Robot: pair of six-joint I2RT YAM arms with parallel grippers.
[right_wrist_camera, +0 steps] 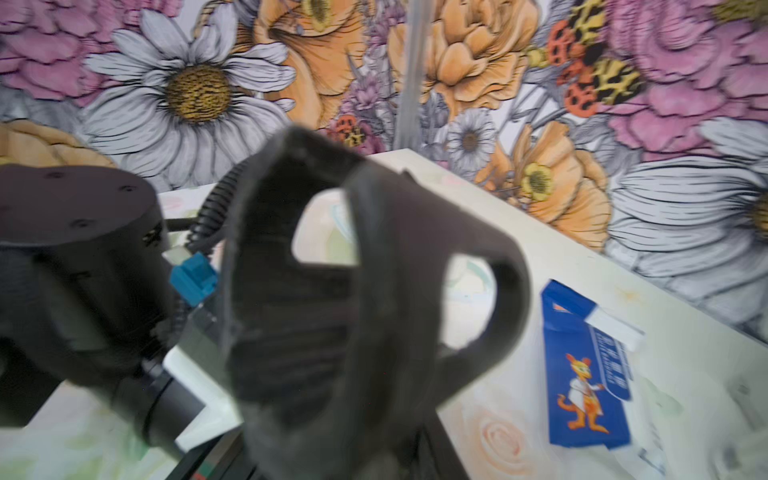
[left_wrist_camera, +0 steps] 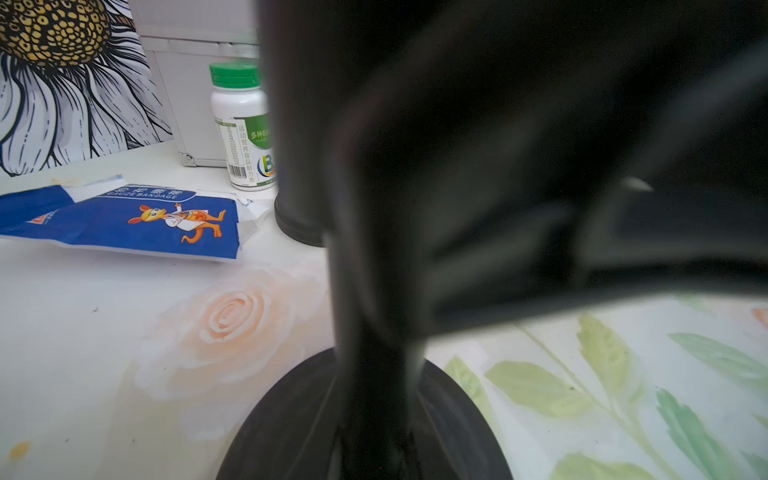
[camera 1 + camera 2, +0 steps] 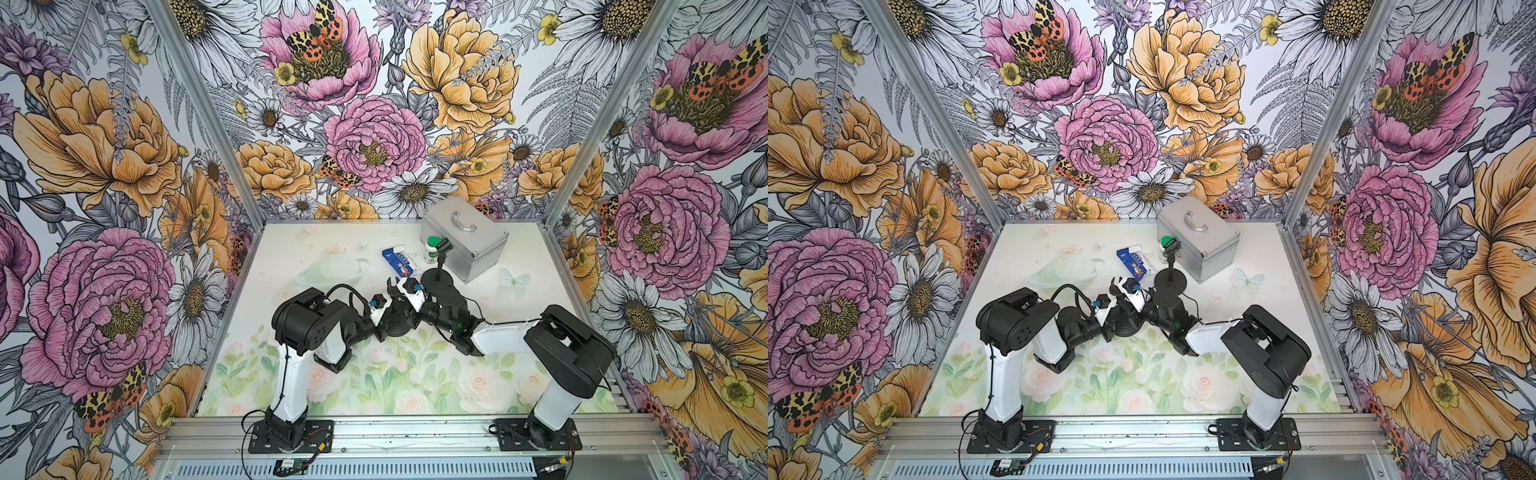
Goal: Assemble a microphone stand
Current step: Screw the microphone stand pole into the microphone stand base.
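A round black stand base [image 3: 401, 330] lies mid-table in both top views. Its black pole [image 2: 374, 291] rises from the base [image 2: 291, 424] in the left wrist view. My left gripper [image 3: 392, 318] is shut on that pole just above the base; its fingers are hidden. My right gripper [image 3: 400, 298] reaches in from the right, shut on a black U-shaped microphone clip [image 1: 374, 291]. The clip [image 3: 392, 289] sits just beyond and above the left gripper. A second stand with base [image 3: 436, 281], pole and clip [image 3: 445, 246] stands upright by the case.
A silver case [image 3: 465, 237] stands at the back right, with a green-capped white bottle [image 3: 432, 249] in front of it. A blue gauze-bandage pack [image 3: 399, 262] lies just behind the grippers. A pale planet is printed on the table top to the back left.
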